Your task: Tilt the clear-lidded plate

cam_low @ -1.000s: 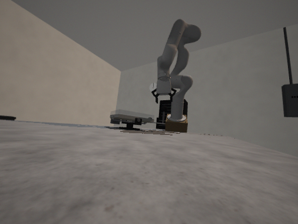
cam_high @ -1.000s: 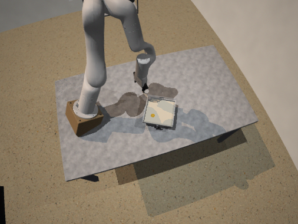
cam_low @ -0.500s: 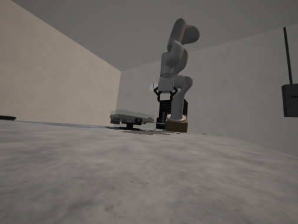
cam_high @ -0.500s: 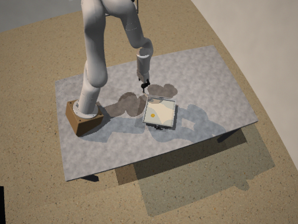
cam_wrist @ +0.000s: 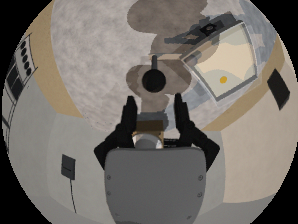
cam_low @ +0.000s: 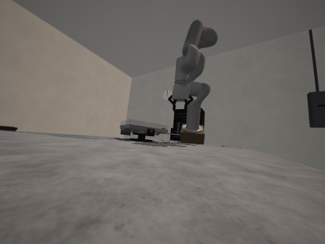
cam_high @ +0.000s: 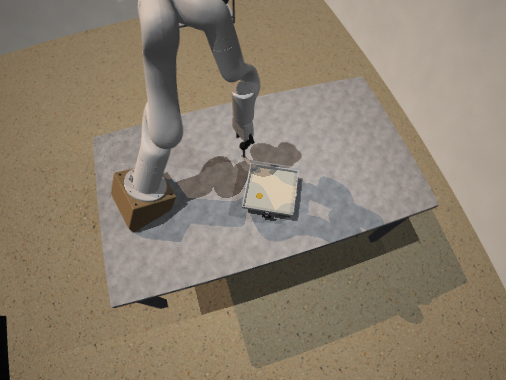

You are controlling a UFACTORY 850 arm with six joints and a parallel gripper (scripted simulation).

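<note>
The square clear-lidded plate (cam_high: 270, 190) rests on a short dark pedestal (cam_low: 141, 137) near the table's middle and looks about level in the exterior view (cam_low: 144, 127). Its cream floor carries an orange printed spot (cam_high: 259, 195) near the front left; the spot also shows in the wrist view (cam_wrist: 222, 79). I cannot make out the steel ball. My gripper (cam_high: 244, 144) hangs pointing down, above the table just behind the plate's back left corner, clear of the lid. Its fingers stand partly open with nothing between them. A round knob on a thin stalk (cam_wrist: 152, 80) lies just beyond the fingertips.
The arm's brown base block (cam_high: 142, 200) stands at the table's left. A dark rack (cam_low: 180, 123) stands behind the base. A dark box (cam_low: 316, 109) hangs on the right wall. The table's edge runs to the plate's right and front.
</note>
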